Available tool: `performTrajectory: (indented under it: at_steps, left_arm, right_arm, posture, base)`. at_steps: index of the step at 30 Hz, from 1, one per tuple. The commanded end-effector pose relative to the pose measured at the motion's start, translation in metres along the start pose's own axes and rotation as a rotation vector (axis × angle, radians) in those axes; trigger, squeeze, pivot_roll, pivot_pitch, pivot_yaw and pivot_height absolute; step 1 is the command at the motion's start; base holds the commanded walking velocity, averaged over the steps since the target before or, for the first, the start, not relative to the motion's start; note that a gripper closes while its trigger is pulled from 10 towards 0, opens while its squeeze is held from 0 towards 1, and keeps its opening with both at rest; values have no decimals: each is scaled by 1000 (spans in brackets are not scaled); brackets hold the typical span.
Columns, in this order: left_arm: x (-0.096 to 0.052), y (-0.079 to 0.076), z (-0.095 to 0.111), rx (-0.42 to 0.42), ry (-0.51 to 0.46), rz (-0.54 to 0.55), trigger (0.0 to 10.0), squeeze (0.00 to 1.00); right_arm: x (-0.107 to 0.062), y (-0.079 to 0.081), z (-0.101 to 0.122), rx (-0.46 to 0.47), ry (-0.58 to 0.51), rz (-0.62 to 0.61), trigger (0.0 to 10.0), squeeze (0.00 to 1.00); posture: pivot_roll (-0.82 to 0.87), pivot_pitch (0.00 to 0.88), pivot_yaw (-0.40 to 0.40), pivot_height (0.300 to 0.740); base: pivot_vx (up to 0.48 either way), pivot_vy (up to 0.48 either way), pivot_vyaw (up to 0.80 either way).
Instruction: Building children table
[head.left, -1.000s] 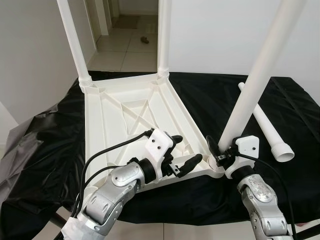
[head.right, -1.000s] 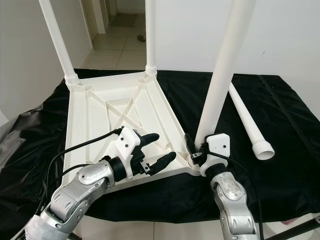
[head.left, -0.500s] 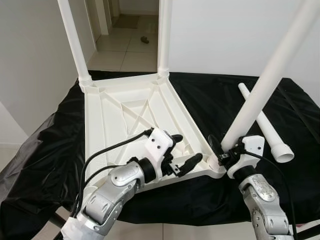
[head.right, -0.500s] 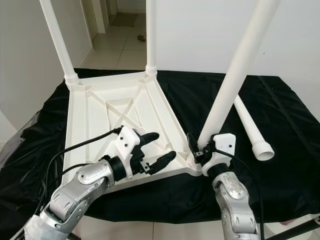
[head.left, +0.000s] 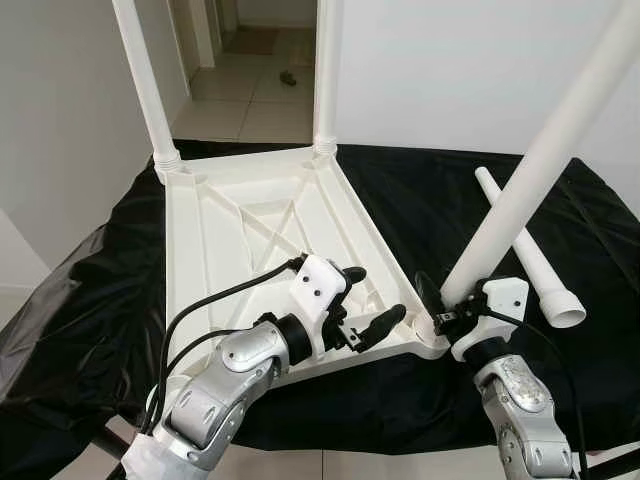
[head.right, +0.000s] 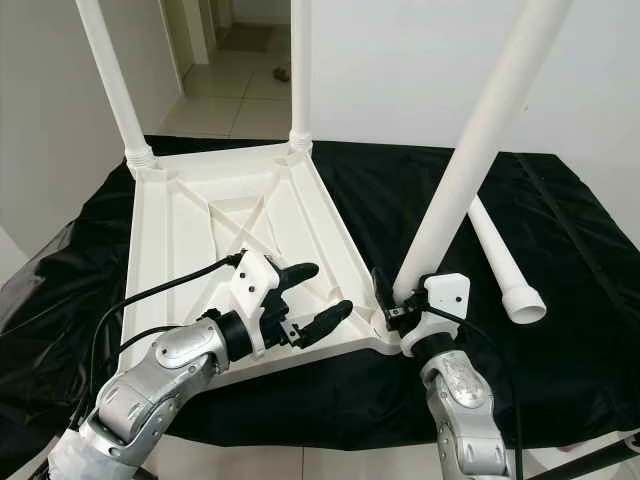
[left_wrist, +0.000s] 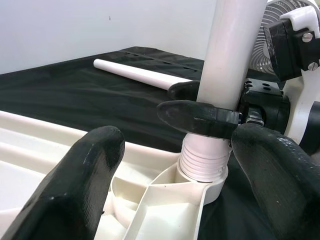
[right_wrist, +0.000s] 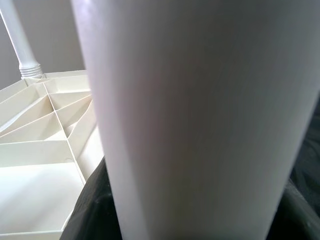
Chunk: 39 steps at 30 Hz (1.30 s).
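The right gripper (head.left: 437, 312) is clamped on the leaning white plastic leg (head.left: 530, 185); the threads may cross in the near-right socket. The left gripper (head.left: 365, 302) has its jaws apart.

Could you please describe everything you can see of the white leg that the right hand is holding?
The leg is a long, smooth white tube, plastic by its look, with a ribbed threaded collar at its lower end. It leans, its top tilted toward the robot's right and running out of view. The collar sits in the near right corner socket of the upturned tabletop. The right hand is shut on it just above the collar, black fingers on either side.
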<state>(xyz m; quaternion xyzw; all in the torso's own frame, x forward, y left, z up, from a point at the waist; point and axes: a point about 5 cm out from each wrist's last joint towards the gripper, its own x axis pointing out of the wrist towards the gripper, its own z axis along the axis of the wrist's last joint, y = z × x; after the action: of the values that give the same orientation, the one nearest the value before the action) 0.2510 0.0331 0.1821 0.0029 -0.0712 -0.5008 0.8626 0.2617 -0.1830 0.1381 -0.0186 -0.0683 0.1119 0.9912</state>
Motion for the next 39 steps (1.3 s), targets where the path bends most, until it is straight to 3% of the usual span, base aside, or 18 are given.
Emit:
performTrajectory:
  at_steps: [1,12,17,22,30,39]
  left_arm:
    - [1,-2,2,9,4,-59,10000,0]
    - [1,-2,2,10,5,-57,10000,0]
    - [1,-2,1,11,4,-56,10000,0]
    - [2,-2,2,12,-2,-53,10000,0]
    - [2,-2,2,11,-3,-52,10000,0]
    - [3,-3,2,9,-9,-57,10000,0]
  right_arm:
    - [-15,2,-47,33,253,-7,10000,0]
    - [-14,4,-46,15,244,-13,10000,0]
    - [-12,3,-46,20,237,-128,10000,0]
    - [-7,7,-45,55,201,-357,10000,0]
    - [-3,13,-46,50,195,-421,10000,0]
    - [4,8,-44,28,223,-510,10000,0]
  posture:
    - [5,68,50,740]
    - [7,68,47,740]
    - [6,66,45,740]
    - [10,61,40,740]
    - [15,52,36,740]
    - [10,43,32,740]
  base:
    - [0,0,0]
    - [0,0,0]
    - [0,0,0]
    - [0,0,0]
    - [0,0,0]
    - [0,0,0]
